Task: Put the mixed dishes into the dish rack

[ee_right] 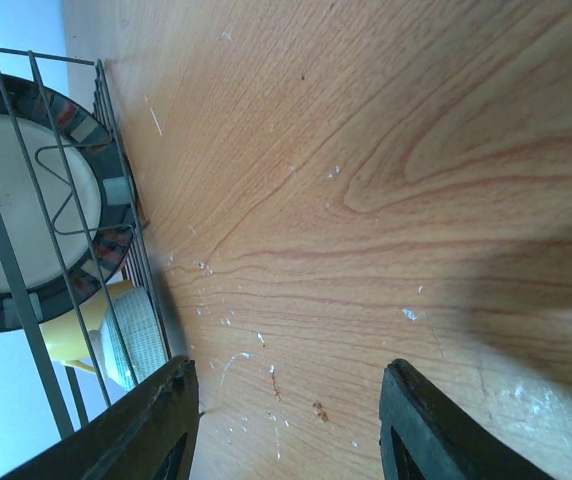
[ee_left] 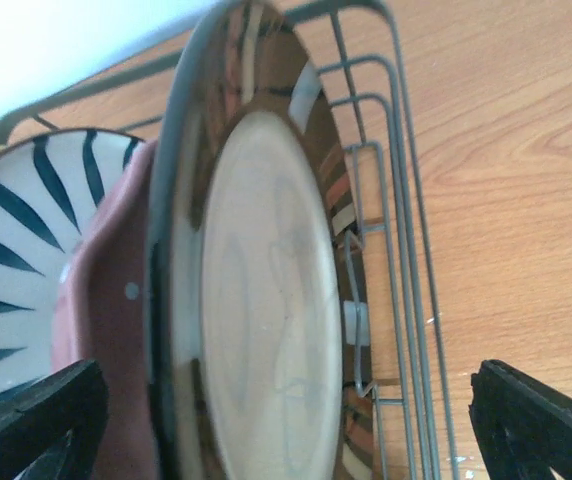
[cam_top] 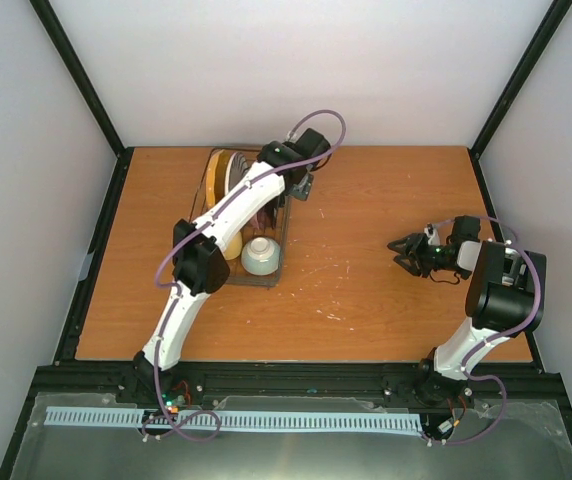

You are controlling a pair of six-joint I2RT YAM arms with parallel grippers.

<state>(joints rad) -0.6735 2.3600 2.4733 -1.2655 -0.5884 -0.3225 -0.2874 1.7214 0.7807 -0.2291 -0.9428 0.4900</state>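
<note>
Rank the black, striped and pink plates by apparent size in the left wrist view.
1. black plate: fills most of the view, nearest the camera.
2. striped plate: cropped by the left edge.
3. pink plate: only a band shows between the other two.
Overlap and nearness leave true sizes unsure.

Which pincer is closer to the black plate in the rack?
Left. The left pincer, open, hangs right at the black plate in the dish rack; the right pincer is over the table, well off to the rack's right.
</note>
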